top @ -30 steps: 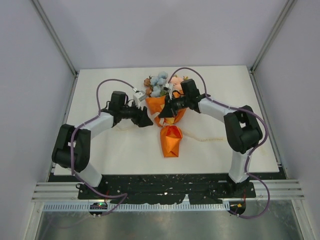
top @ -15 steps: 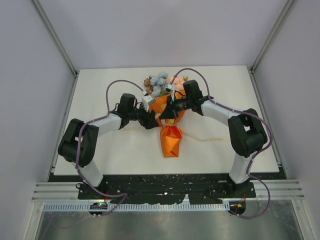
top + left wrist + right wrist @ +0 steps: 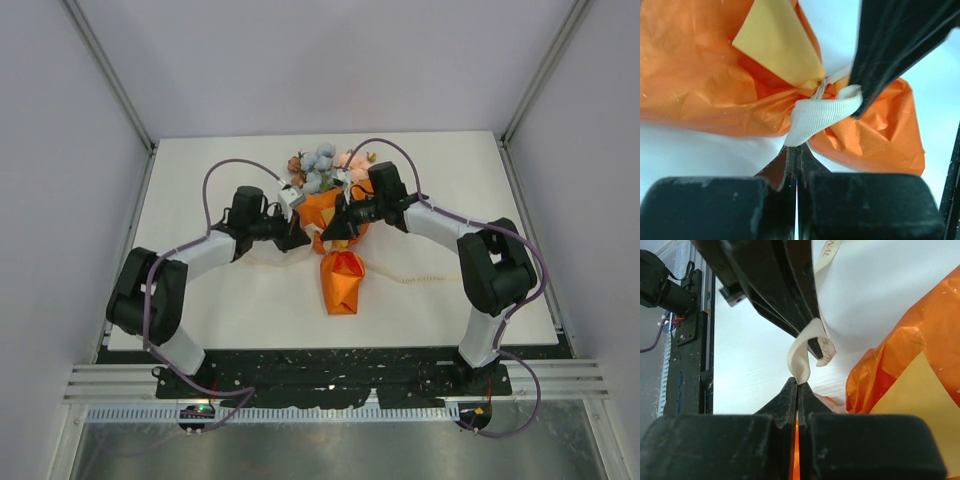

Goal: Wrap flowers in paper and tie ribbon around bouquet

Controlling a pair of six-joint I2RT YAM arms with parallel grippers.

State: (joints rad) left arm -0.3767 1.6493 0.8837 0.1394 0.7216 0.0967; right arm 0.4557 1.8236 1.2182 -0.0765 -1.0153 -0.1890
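Bouquet (image 3: 335, 225) lying flat on counter (image 3: 480, 170), blooms toward far edge, wrapped end toward near edge; flowers (image 3: 322, 165) pale blue, pink and peach, fanned out of the cone mouth; paper (image 3: 341, 280) bright orange, crinkled, cinched to a narrow waist, flared above, loose lobe below; paler yellow face showing at one fold; ribbon (image 3: 822, 112) cream-white, woven, gathered at the waist; one short loop pinched between closed tips of left tool (image 3: 797, 150); another curled loop pinched between closed tips of right tool (image 3: 798, 385); thin tail trailing rightward over counter.
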